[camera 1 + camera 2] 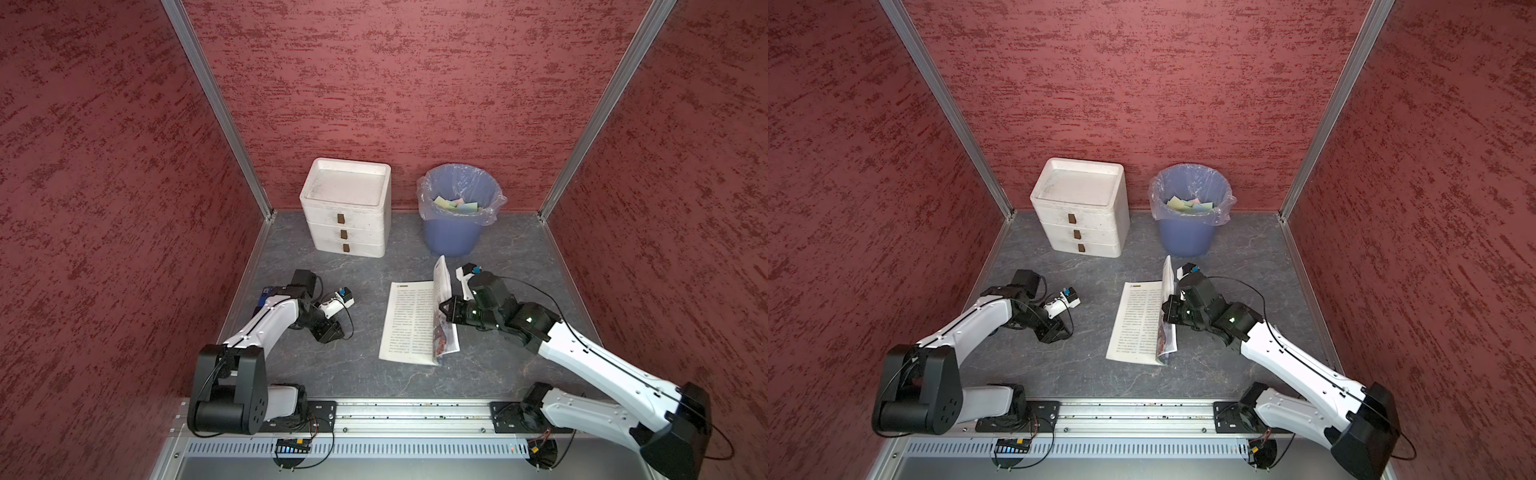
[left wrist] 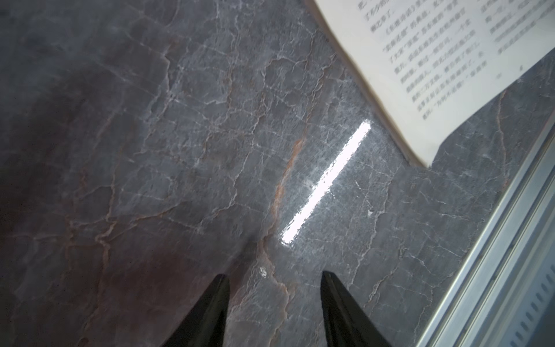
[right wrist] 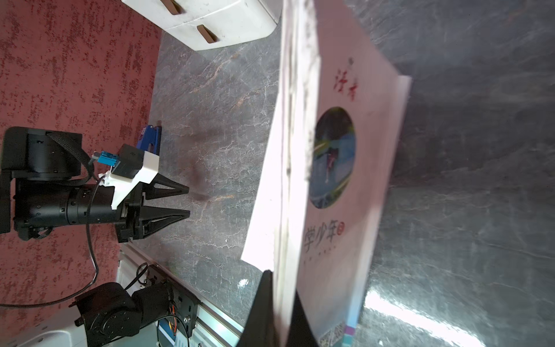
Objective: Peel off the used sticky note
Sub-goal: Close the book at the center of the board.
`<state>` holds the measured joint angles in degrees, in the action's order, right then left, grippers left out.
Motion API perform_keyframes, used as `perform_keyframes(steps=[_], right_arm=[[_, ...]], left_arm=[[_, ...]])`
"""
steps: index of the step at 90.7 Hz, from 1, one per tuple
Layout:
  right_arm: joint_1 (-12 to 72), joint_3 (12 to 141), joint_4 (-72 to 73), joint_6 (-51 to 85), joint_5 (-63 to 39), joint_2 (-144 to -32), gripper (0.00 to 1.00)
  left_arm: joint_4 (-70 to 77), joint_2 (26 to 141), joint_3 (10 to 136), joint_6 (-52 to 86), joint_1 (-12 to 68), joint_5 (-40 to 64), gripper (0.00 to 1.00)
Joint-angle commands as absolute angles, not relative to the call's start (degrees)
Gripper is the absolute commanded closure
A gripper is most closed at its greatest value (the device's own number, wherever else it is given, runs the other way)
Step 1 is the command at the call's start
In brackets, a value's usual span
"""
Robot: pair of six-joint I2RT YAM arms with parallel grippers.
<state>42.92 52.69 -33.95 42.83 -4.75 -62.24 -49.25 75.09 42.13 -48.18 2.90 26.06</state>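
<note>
An open book [image 1: 405, 324] [image 1: 1136, 322] lies on the grey marble table, its left page flat with printed text. My right gripper [image 1: 441, 309] [image 1: 1165, 309] [image 3: 282, 288] is shut on the book's right-hand sheaf of pages and its pink cover [image 3: 339, 168], which stands nearly upright. In the right wrist view the black fingers [image 3: 264, 306] pinch the sheaf's edge. The used sticky note is hidden in every view. My left gripper [image 1: 337, 334] [image 2: 274, 275] [image 3: 188, 200] hovers open over bare table left of the book, with nothing between its fingers.
A blue bin [image 1: 451, 241] with a plastic liner holds several coloured paper squares at the back right. A white three-drawer unit [image 1: 347, 208] stands to its left. Red walls close in three sides, and a metal rail [image 1: 395, 411] runs along the front.
</note>
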Motion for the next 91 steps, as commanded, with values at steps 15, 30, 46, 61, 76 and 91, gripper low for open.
perform_keyframes(steps=[15,30,46,61,76,91], right_arm=[[45.6,61.6,-36.3,38.2,-8.6,-80.0,1.00],[47.5,64.6,-33.3,38.7,-9.5,-89.0,0.43],[49.4,65.0,-27.9,39.7,-12.8,-88.3,0.02],[46.7,59.2,-24.5,41.2,-11.8,-80.3,0.01],[39.7,48.3,-18.7,43.9,-15.0,-76.7,0.01],[34.4,39.9,-11.0,45.8,-18.1,-76.8,0.02]], left_arm=[[-52.6,72.2,42.3,-48.0,2.1,28.7,0.47],[-53.5,70.7,42.0,-49.0,1.4,28.4,0.47],[-53.4,71.4,43.5,-48.3,1.8,29.2,0.47],[-53.2,72.8,45.9,-46.5,3.8,29.8,0.47],[-52.1,73.5,47.4,-43.5,9.2,28.9,0.47],[-47.9,76.8,48.3,-38.8,16.5,26.4,0.48]])
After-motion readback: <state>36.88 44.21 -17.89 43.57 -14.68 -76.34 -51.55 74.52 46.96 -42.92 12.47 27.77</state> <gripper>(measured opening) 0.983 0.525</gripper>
